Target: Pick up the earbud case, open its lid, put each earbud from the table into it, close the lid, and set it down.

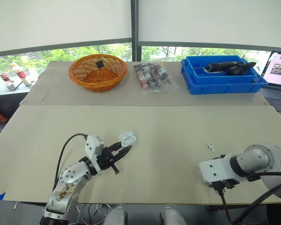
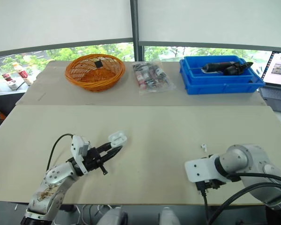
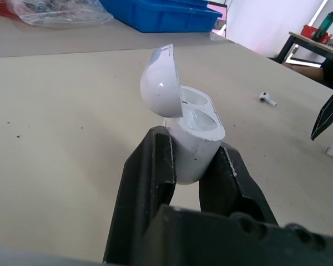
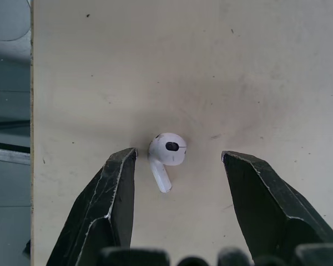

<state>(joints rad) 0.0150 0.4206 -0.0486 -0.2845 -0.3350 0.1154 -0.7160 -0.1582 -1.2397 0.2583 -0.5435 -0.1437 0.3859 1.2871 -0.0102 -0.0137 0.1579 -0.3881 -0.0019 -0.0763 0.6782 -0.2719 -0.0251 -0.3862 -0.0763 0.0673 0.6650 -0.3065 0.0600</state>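
Note:
My left gripper (image 1: 122, 151) is shut on the base of the white earbud case (image 1: 127, 138) and holds it just above the table at the front left. Its lid (image 3: 161, 86) is flipped open and both wells look empty. My right gripper (image 4: 178, 154) points down at the table near the front right edge, open. One white earbud (image 4: 165, 149) lies on the table between its fingers, touching neither. A second earbud (image 1: 210, 147) lies on the table a little farther back from my right gripper.
Along the back stand an orange wicker basket (image 1: 98, 71), a clear bag of small items (image 1: 153, 76) and a blue bin (image 1: 257, 80) holding a dark tool. A laptop (image 1: 278, 70) sits at the far right. The table's front edge is close to my right gripper.

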